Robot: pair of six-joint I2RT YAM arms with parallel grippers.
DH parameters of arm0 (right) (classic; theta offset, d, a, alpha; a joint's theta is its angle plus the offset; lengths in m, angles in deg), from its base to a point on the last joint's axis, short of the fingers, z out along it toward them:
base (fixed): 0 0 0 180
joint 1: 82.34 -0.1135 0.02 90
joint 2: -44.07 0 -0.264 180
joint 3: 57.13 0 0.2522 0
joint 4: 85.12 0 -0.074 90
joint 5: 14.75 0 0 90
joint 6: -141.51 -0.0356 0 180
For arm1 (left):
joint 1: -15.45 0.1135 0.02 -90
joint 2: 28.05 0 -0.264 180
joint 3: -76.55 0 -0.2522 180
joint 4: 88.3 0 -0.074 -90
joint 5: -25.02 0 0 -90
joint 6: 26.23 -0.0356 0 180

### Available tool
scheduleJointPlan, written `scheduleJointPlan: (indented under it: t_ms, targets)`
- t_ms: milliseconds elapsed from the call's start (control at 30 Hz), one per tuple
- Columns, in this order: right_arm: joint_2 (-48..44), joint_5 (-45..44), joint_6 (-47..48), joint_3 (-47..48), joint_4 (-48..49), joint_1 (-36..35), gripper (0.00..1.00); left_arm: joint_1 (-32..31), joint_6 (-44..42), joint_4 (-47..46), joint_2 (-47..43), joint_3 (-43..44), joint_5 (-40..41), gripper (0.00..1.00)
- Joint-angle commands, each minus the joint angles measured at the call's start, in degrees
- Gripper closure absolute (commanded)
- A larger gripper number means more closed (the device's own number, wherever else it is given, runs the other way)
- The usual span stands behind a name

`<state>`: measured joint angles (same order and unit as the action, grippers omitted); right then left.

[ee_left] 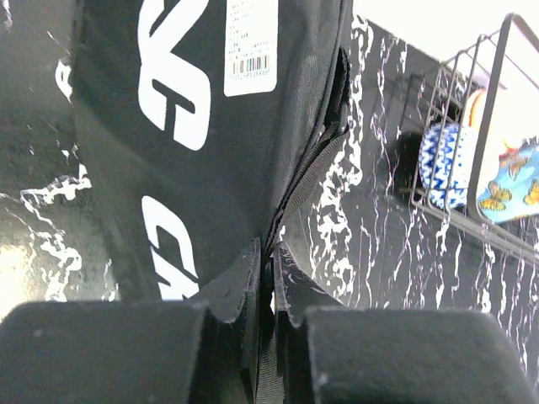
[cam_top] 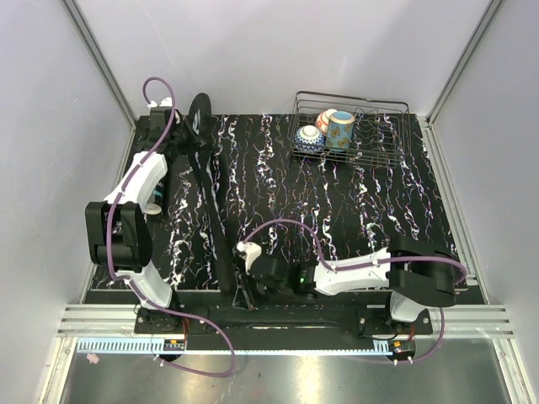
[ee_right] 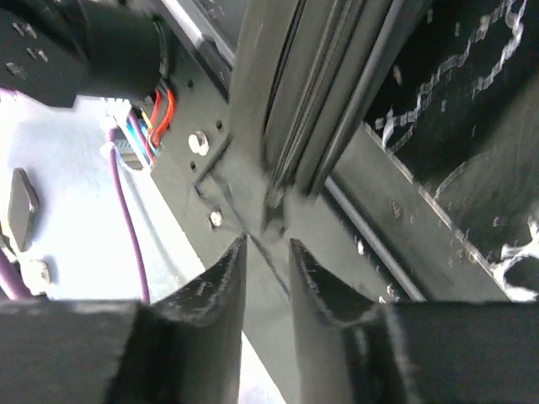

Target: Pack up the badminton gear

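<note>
The long black bag (cam_top: 215,210) with white lettering lies from the far left of the mat to the near edge. My left gripper (cam_top: 185,128) is at its far end, and in the left wrist view it (ee_left: 271,246) is shut on the bag's (ee_left: 168,126) edge webbing. My right gripper (cam_top: 245,254) is at the bag's near end. In the right wrist view it (ee_right: 268,242) has its jaws a little apart, just short of the bag's end (ee_right: 286,101). No racket or shuttlecocks show. A pale round tube-like end (cam_top: 154,205) shows beside the left arm.
A wire basket (cam_top: 396,106) with painted cups (cam_top: 341,128) stands at the back right; it also shows in the left wrist view (ee_left: 497,84). The near table rail and arm bases (ee_right: 210,181) lie under my right gripper. Grey walls close in both sides.
</note>
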<state>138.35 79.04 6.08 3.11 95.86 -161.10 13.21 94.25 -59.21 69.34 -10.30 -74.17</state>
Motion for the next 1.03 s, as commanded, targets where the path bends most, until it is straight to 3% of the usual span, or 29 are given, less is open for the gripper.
scheduleJointPlan:
  t_ms: [0, 33, 100, 167, 233, 300, 333, 400, 533, 767, 800, 833, 1000]
  targets:
    - [-5.9, -0.9, 1.2, 1.2, -10.9, -3.3, 0.58, 0.7, -1.1, -10.2, -0.2, 6.7, 3.2, 1.00]
    - [-7.8, -5.3, 2.2, 2.4, -15.9, -3.1, 0.47, -0.1, -1.6, -6.8, 0.4, 7.5, 3.8, 1.00]
    - [-13.0, -9.2, 3.2, 3.5, -21.2, -2.1, 0.41, -0.7, -2.2, -4.0, 3.0, 9.9, 5.0, 1.00]
    - [-17.7, -13.3, 4.6, 4.3, -27.5, -0.4, 0.36, -1.2, -2.0, -1.9, 5.1, 11.6, 4.3, 0.90]
    - [-21.1, -14.6, 4.4, 3.5, -32.5, 1.5, 0.35, -1.7, -1.5, -0.7, 5.5, 12.4, 3.1, 0.73]
    - [-26.6, -14.9, 4.2, 2.1, -35.7, 3.9, 0.35, -3.4, -2.7, 0.4, 5.2, 14.1, 3.9, 0.39]
    - [-28.7, -15.7, 3.9, 0.9, -36.7, 4.6, 0.34, -3.8, -3.3, 2.6, 4.9, 15.0, 4.4, 0.28]
    - [-34.6, -17.8, 3.4, 0.1, -39.1, 5.5, 0.31, -4.9, -4.4, 5.2, 3.7, 17.7, 5.1, 0.16]
    - [-42.9, -28.7, 0.4, 1.6, -49.4, 6.0, 0.27, -6.5, -4.2, 9.2, -1.6, 17.7, 5.4, 0.15]
    - [-50.5, -44.2, 1.0, 10.2, -65.5, 6.1, 0.20, -12.1, -4.0, 3.0, -22.5, 2.7, -4.7, 0.15]
    - [-51.3, -44.9, 2.6, 11.3, -66.2, 6.0, 0.15, -13.2, -5.2, 2.3, -25.1, 1.3, -5.3, 0.15]
    - [-52.3, -45.2, 6.4, 13.6, -66.9, 6.0, 0.01, -15.7, -5.7, 0.4, -27.7, -0.1, -5.6, 0.15]
    - [-63.7, -46.4, 18.7, 17.0, -59.5, 6.0, 0.00, -19.0, -9.1, -3.9, -43.9, -3.8, -7.5, 0.13]
